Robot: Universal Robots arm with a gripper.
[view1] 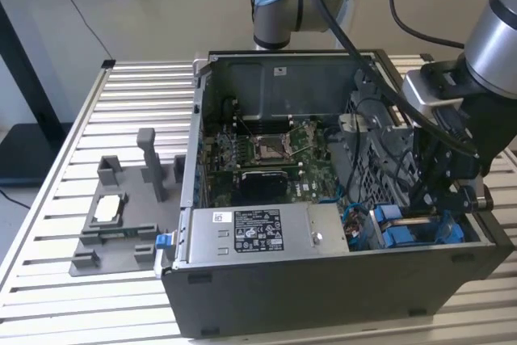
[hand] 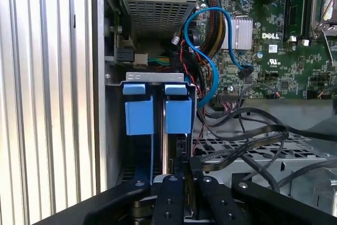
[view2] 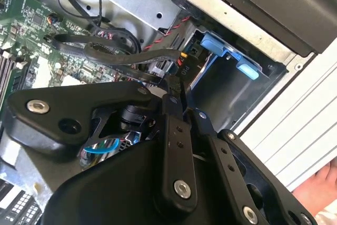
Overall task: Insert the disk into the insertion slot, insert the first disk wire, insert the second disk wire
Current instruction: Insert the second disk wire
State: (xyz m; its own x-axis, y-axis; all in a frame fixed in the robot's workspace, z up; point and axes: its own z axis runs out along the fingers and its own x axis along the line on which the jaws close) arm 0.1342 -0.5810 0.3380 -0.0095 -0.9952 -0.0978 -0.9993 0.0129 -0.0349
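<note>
The disk's blue carrier (hand: 178,114) sits down in the insertion slot (hand: 164,146) of the grey perforated drive cage (hand: 247,146), beside a second blue carrier (hand: 139,114). In the exterior view these blue carriers (view1: 404,233) show at the case's near right corner. My gripper (hand: 181,169) hangs right over that bay, its fingers close together on the end of a flat black disk wire (hand: 247,148). The second wrist view shows the same wire (view2: 105,54) looping from the motherboard side to the gripper (view2: 176,84). In the exterior view the gripper (view1: 440,208) is low inside the case.
The open case (view1: 323,280) lies on a slatted table (view1: 145,94). A grey power-supply box (view1: 258,232) and loose blue, red and black cables (hand: 210,51) crowd the bay. A grey fixture (view1: 121,216) stands at the exterior view's left. A hand (view2: 316,183) is beside the case.
</note>
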